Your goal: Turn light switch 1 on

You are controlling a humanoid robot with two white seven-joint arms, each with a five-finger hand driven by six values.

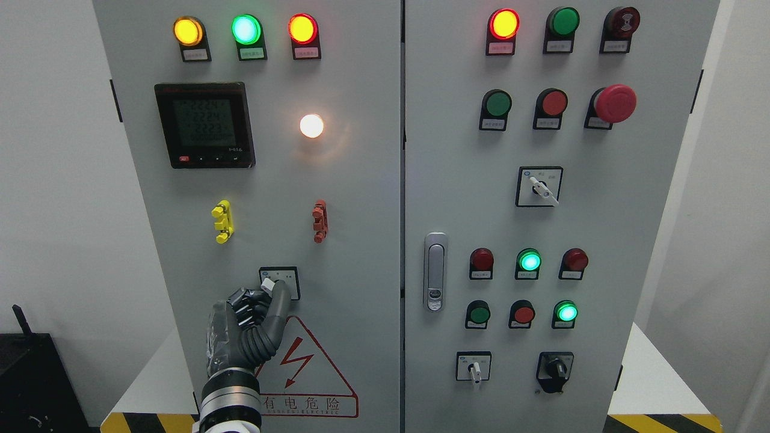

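Note:
A grey control cabinet fills the head view. The light switch (280, 281), a small rotary switch on a black-framed plate, sits low on the left door. My left hand (249, 319) reaches up from the bottom edge; its extended finger (280, 294) touches the switch knob while the other fingers are curled. A white lamp (311, 125) glows brightly above on the same door. The right hand is out of view.
Yellow (222, 221) and red (320, 221) clips sit above the switch, a meter display (205, 125) higher up. A red warning triangle (301, 373) lies below. The right door has a handle (435, 270), indicator lamps, rotary switches and a red emergency stop (615, 103).

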